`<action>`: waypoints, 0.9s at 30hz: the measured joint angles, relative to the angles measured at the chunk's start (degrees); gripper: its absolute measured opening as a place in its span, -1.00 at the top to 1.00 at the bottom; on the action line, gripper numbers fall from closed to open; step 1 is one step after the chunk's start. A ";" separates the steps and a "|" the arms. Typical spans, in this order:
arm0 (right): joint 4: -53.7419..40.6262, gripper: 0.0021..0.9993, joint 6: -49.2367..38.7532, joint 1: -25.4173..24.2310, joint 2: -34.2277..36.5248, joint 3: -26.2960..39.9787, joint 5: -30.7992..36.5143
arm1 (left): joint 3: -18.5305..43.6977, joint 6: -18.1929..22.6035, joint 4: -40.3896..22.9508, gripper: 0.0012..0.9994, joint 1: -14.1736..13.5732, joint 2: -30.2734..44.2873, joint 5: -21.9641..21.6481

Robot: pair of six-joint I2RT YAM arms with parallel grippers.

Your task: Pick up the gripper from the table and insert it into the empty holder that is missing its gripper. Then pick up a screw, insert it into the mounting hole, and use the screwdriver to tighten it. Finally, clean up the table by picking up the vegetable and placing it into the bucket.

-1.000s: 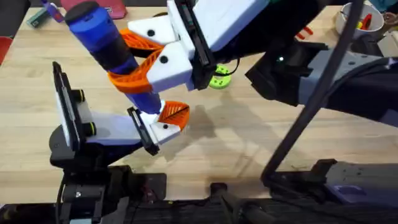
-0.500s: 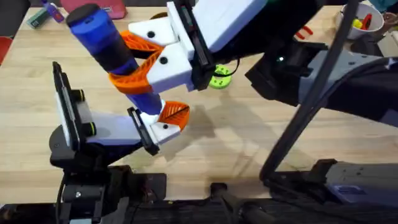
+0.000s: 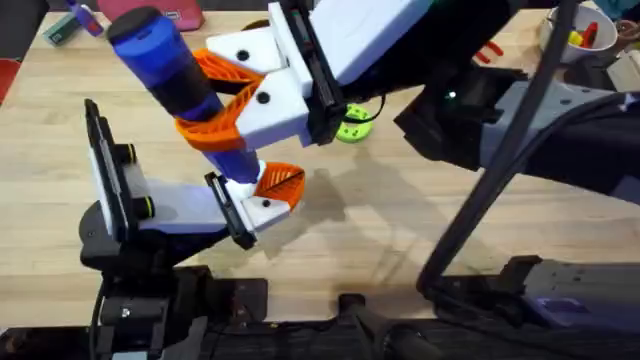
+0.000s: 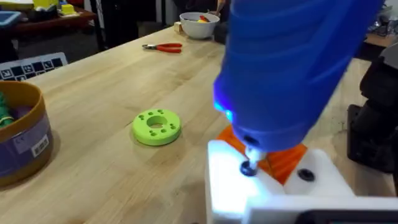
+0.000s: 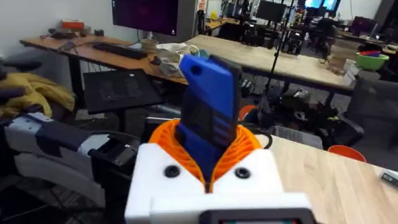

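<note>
White plastic and orange ribbed pads formed the nearest thing above the table: the left gripper, low at the near left, with the holder (image 3: 282, 180), a small block, held in it. This block was carried by the left arm, and whether the left gripper was open or closed could not be told. The block was probably kept steady and tilted upward so that its mounting hole faced the tool.

Just above it, the screwdriver (image 3: 170, 75) was clamped between the pads of the right gripper (image 3: 235, 105), leaning toward the far left, tip down on the block. In the left wrist view the metal tip rested on a dark screw (image 4: 248, 168) at the hole, and a blue light glowed on the tool body, so the tightening step was judged to be under way.

Farther on, a green ring (image 3: 352, 127) lay on the wooden table (image 3: 400, 230), clear of the work. The bucket (image 4: 18, 134) stood to one side, something green inside. Far off, red pliers (image 4: 163, 47) and a white bowl (image 4: 199, 25) were seen. The vegetable could not be picked out with certainty.
</note>
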 joint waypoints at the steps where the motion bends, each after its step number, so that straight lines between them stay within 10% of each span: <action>1: 0.00 0.96 -0.07 0.00 0.00 -0.01 0.00 | 0.00 0.00 0.00 0.99 0.00 -0.02 -0.01; 27: -2.19 0.96 -0.80 -0.07 0.37 0.23 0.20 | 0.00 -0.01 -0.02 0.99 0.00 -0.01 0.14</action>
